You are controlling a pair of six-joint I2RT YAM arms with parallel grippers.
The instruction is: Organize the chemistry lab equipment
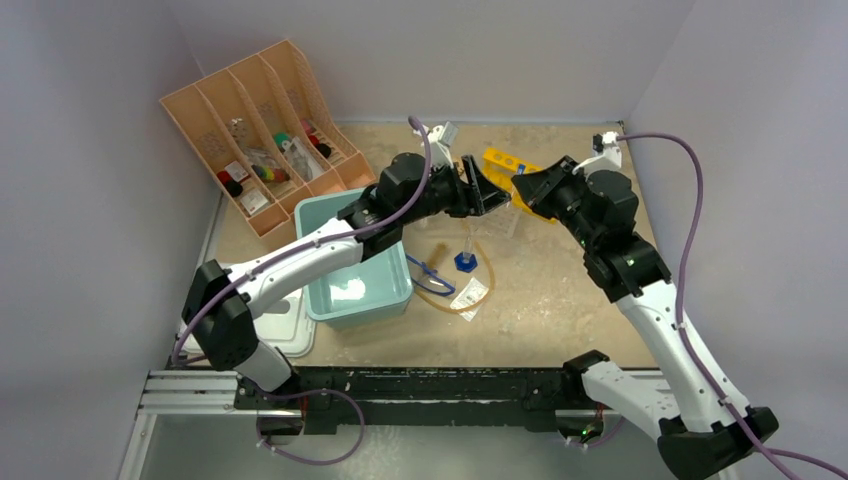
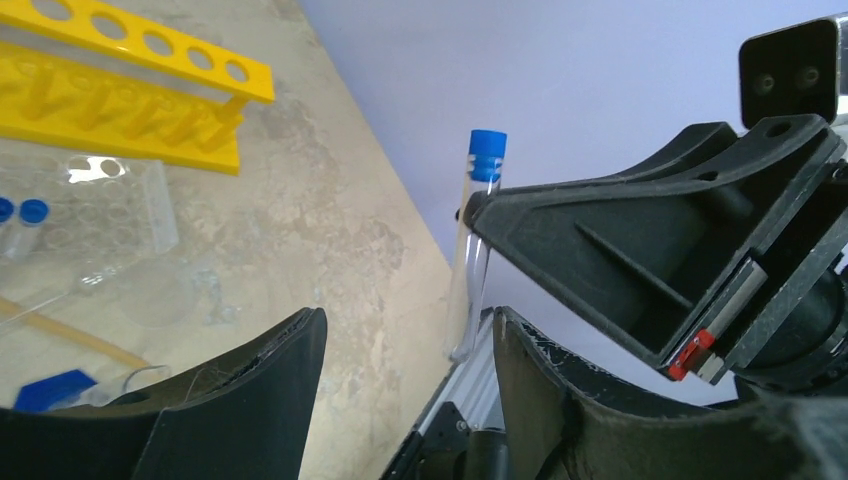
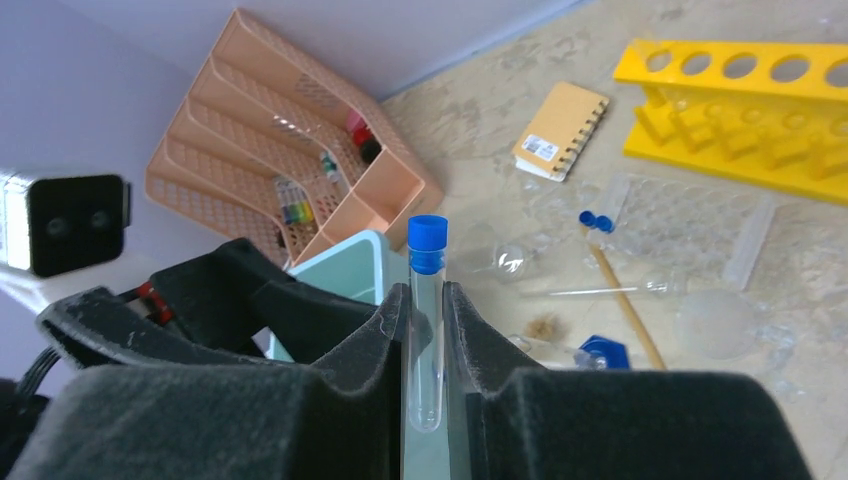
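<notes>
Across the middle of the top view spreads the sandy desk (image 1: pixel 560 290) that carries everything. At the upper left of that frame stands the peach slotted organiser (image 1: pixel 255 130), with small items in its slots. Below it, left of centre, sits the pale teal tub (image 1: pixel 350 270). A yellow rack (image 1: pixel 503 162) lies at upper centre, partly hidden behind the arms, which meet there tip to tip.

The right tool (image 3: pixel 427 300) is clenched on a thin clear test tube (image 3: pixel 427 240). The tube runs between the pads, and its blue cap pokes out past the fingertips, off the desk. The left tool (image 2: pixel 410 340) is released, fingers spread with nothing between them. In its wrist view the held tube shows just beyond the gap.

Below the tools in the top view, the clear cylinder (image 1: pixel 465 255) stands on its blue hexagonal base, with amber tubing (image 1: pixel 448 305) curling just beneath it. Right of centre in the right wrist view, a length of amber tubing lies on the desk near two more blue-capped tubes (image 3: pixel 594 218).
</notes>
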